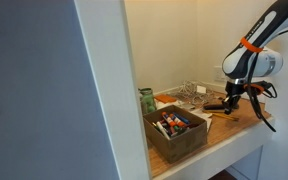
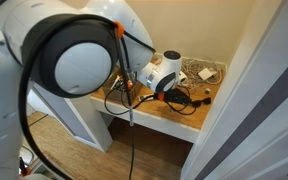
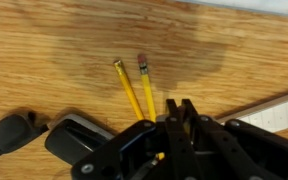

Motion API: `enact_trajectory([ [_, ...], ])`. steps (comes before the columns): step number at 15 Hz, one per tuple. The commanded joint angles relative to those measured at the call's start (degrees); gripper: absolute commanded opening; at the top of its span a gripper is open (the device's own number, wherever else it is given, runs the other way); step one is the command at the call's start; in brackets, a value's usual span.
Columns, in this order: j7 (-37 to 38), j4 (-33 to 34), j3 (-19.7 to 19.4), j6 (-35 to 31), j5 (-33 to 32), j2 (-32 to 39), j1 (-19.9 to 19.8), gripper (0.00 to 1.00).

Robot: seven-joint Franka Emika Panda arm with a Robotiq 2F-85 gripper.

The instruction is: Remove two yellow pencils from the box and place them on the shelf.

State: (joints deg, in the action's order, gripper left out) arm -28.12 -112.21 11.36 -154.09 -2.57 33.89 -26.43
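Arm (image 1: 262,32) bent downward; tool (image 3: 174,115) low, jaws closed.

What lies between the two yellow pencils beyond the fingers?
Only bare shelf wood. The wrist view shows the yellow pencils spreading apart from the shut fingers, nothing between them.

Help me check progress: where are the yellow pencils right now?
In the wrist view the yellow pencils are side by side over the shelf, mid-frame, their near ends hidden under the hand, outside the box.

Matt grained wooden shelf (image 3: 64,45), smooth yellow pencils (image 3: 130,92), black matt plastic end effector (image 3: 176,112).
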Motion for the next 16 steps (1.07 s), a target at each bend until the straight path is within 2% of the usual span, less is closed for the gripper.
enact_trajectory([
  [1, -1.42, 1.76, -2.89, 1.80, 1.34, 0.05, 2.83, 0.37],
  [6, -0.93, 2.33, -4.49, 0.96, 1.09, -1.30, 4.57, 0.71],
  [10, 3.22, 1.16, -3.66, 3.09, 5.29, -5.37, 5.62, 0.98],
  [13, 9.55, -0.57, -5.98, 7.47, 6.65, -10.20, 9.31, 1.00],
  [16, 17.42, -2.22, -9.37, 12.81, 4.50, -15.51, 14.06, 1.00],
])
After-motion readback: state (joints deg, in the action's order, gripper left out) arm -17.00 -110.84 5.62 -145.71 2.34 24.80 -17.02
